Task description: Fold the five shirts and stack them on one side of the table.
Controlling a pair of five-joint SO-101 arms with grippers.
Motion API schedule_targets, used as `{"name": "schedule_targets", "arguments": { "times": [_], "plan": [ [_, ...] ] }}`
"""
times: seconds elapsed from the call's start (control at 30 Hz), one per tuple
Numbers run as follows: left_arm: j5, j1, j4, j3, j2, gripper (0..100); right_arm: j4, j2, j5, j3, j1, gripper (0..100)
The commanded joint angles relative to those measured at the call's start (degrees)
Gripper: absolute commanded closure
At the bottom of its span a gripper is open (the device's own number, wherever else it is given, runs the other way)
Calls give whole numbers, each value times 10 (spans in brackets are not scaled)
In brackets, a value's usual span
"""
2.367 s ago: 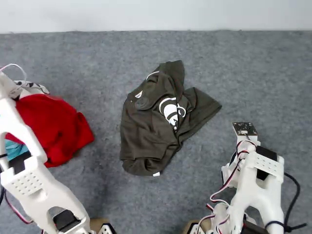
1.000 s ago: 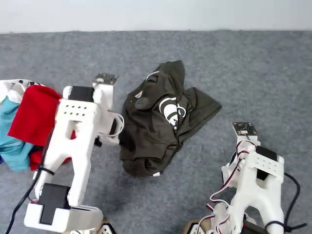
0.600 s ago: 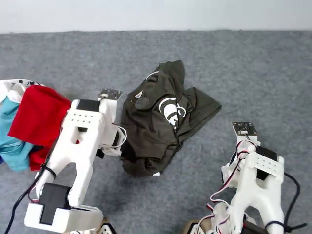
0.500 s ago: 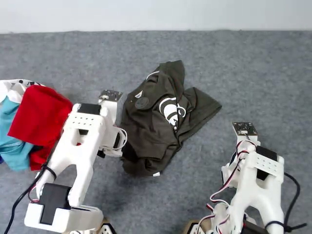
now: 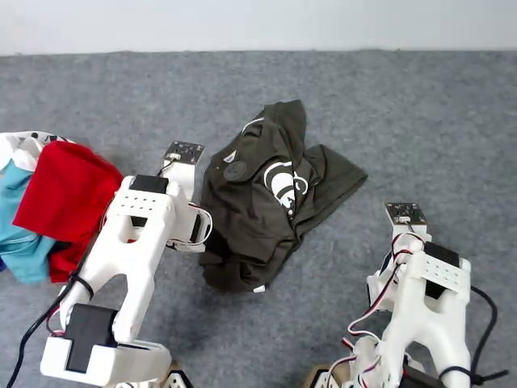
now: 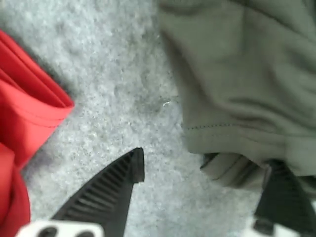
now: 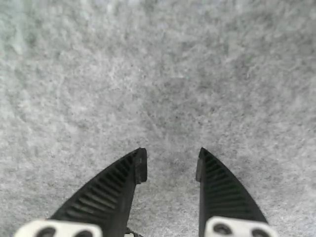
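Note:
A crumpled olive shirt (image 5: pixel 271 198) with a white print lies mid-table. My left arm (image 5: pixel 137 234) stands at its left lower edge. In the left wrist view my left gripper (image 6: pixel 205 170) is open, low over the carpet, with the olive shirt's hem (image 6: pixel 237 98) between its fingers; one finger (image 6: pixel 279 190) touches the folded hem. A red shirt (image 5: pixel 60 194) tops a pile at the left, over a teal shirt (image 5: pixel 18 238) and a white patterned one (image 5: pixel 18 145). My right gripper (image 7: pixel 171 160) is open above bare grey carpet, holding nothing.
My right arm (image 5: pixel 424 279) stands at the front right, away from the shirts. Grey carpet (image 5: pixel 420 121) covers the table, with free room at the back and right. The red shirt's edge (image 6: pixel 24 123) lies close beside the left gripper.
My left arm swung from the pile at the left over to the olive shirt's left edge and kept edging in toward the hem. The right arm has not moved.

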Motion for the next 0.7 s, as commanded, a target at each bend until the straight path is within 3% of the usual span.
{"name": "schedule_targets", "arguments": {
  "times": [0.0, 0.1, 0.23, 0.4, 0.67],
  "plan": [
    [-7, 5, -20, -3, -15, 683, -6, 0, -3, -1, 4, 820],
    [-8, 11, -67, -3, 14, 798, -6, 0, -3, -1, 4, 820],
    [-9, 69, -76, -13, 83, 926, -5, 0, -3, -1, 4, 820],
    [-9, 131, -71, -50, 156, 927, -3, 0, -3, -1, 4, 820],
    [-11, 136, -18, -106, 215, 931, -2, 0, -3, -1, 4, 820]
  ]
}}
